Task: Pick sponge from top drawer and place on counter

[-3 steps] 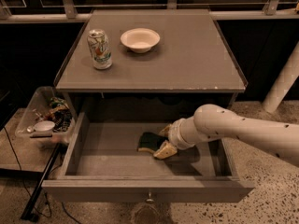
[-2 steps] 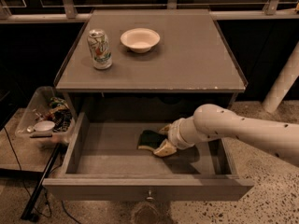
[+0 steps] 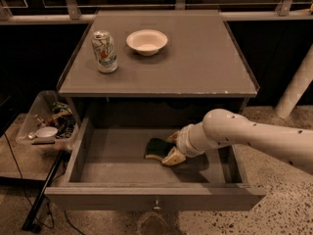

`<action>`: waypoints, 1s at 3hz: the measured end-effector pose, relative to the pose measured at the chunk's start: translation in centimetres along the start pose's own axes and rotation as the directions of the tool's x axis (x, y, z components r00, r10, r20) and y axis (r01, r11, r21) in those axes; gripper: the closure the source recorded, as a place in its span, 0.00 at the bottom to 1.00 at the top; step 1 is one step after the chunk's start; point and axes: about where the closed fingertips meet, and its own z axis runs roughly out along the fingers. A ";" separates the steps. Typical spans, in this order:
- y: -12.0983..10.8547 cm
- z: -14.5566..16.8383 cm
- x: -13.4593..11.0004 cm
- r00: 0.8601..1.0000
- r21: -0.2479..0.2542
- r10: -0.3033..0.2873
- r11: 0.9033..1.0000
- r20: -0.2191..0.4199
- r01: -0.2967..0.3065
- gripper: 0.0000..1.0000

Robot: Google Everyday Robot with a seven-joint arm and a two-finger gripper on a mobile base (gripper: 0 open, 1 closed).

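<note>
The top drawer [image 3: 78, 153] is pulled open below the counter [image 3: 195, 58]. The sponge [image 3: 156, 147], dark green on top with a pale yellow edge, lies on the drawer floor near the middle. My gripper [image 3: 172, 147] is down inside the drawer at the sponge's right end, touching or nearly touching it. The white arm reaches in from the right over the drawer's right wall. The sponge's right end is partly hidden by the gripper.
A soda can [image 3: 104, 51] and a white bowl [image 3: 146, 41] stand on the counter's back left. A clear plastic bin [image 3: 46, 124] of clutter sits left of the drawer. A white post [image 3: 296, 84] stands at the right. The drawer knob [image 3: 157, 204] faces front.
My gripper has closed at the sponge's right end and the sponge lies in the same spot.
</note>
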 end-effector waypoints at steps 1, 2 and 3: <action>0.5 -1.8 0.1 1.000 -0.004 0.007 1.000 -0.007 -0.007 1.00; 1.1 -5.1 0.2 1.000 0.015 0.023 1.000 0.000 -0.023 1.00; 0.4 -8.8 -0.8 1.000 0.050 0.009 0.999 0.012 -0.010 1.00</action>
